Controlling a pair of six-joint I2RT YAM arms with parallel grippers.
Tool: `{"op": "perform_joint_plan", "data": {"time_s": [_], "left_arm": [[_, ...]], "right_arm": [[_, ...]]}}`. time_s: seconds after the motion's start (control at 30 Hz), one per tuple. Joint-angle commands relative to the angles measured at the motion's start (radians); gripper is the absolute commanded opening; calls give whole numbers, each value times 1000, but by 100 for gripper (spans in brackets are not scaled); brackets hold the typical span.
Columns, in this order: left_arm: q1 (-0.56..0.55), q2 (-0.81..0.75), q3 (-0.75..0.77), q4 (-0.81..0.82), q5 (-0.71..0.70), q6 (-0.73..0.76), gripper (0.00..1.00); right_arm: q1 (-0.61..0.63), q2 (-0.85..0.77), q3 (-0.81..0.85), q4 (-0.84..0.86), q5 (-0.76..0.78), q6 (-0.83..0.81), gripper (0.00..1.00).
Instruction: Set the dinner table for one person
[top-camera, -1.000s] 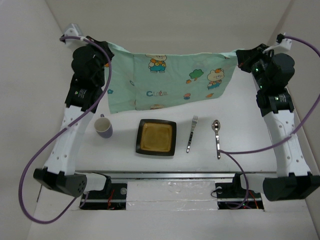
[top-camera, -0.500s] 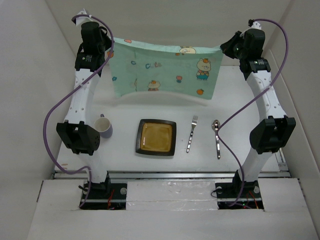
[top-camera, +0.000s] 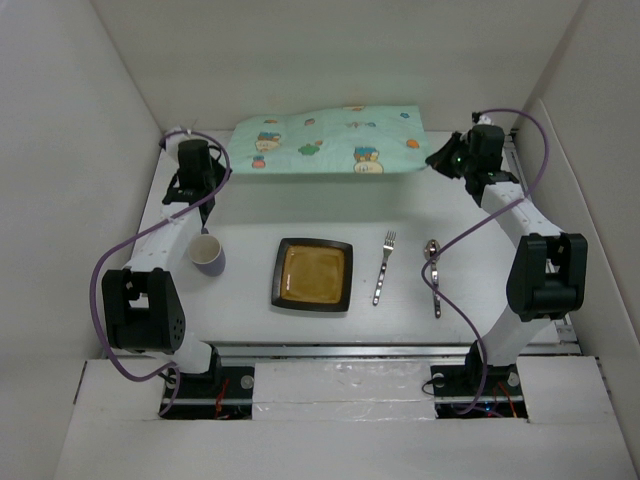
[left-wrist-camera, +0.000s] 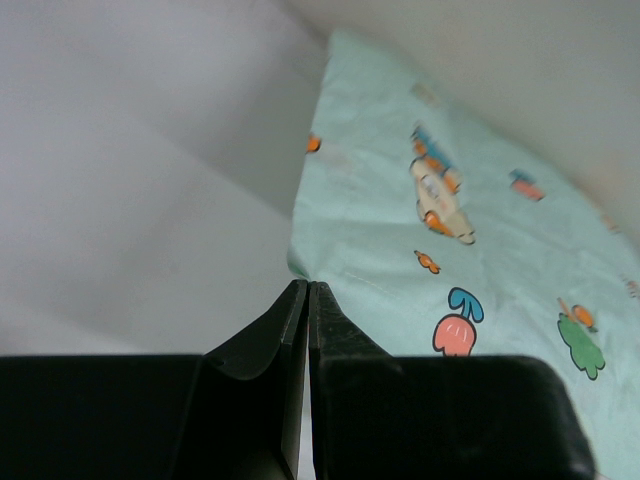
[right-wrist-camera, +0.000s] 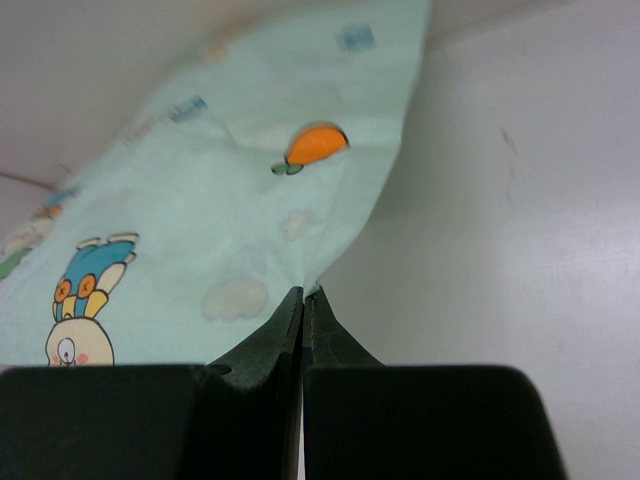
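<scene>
Behind both claws, toward the bases, the cup (top-camera: 208, 254), plate (top-camera: 313, 274), fork (top-camera: 384, 266) and spoon (top-camera: 434, 274) stand in a row on the white table (top-camera: 470, 200), which lies under both claws and carries the dishes. The left claw (left-wrist-camera: 307, 285) has its fingers pressed together on one near corner of the cloth (top-camera: 330, 140), and the right claw (right-wrist-camera: 303, 292) is clamped the same way on the other near corner. The cloth spreads away ahead of them toward the far wall, and it is still held up off the table. The step in hand looks like laying the cloth out flat. To do it well, both claws should stay level with each other and well apart, so the near edge stays taut and square. They should come down together until the corners touch the table, and only then let go. If one claw dropped or opened first, the cloth would likely skew or wrinkle. The dishes sit behind the claws, so any pull back toward the bases risks sweeping the cloth into the cup or plate.
</scene>
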Motion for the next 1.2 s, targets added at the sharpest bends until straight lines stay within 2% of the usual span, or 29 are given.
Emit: {"op": "perform_joint_plan", "data": {"time_s": [0.0, 0.1, 0.43, 0.77, 0.87, 1.0, 1.07, 1.1, 1.17], "left_arm": [[7, -10, -164, 111, 4, -72, 0], [7, 19, -238, 139, 16, -98, 0], [-37, 104, -268, 75, -50, -75, 0], [-37, 61, -335, 56, -70, -97, 0], [-37, 21, -366, 62, -62, -109, 0], [-37, -46, -400, 75, -33, -120, 11], [-37, -92, -418, 85, -13, -121, 24], [-37, -105, -418, 87, -8, -120, 26], [-37, -147, -403, 73, 7, -117, 25]], "right_arm": [[-27, 35, -100, 94, -24, 12, 0], [-27, 66, -163, 101, -32, 15, 0], [-46, 103, -260, 72, -35, -8, 0], [-66, 83, -329, 80, -30, -11, 0], [-66, 74, -340, 87, -25, -8, 8], [-66, 46, -341, 81, -2, -4, 16], [-56, 25, -341, 63, 11, -4, 21], [-56, 14, -347, 61, 16, -1, 25], [-56, -32, -362, 60, 37, 2, 28]]}}
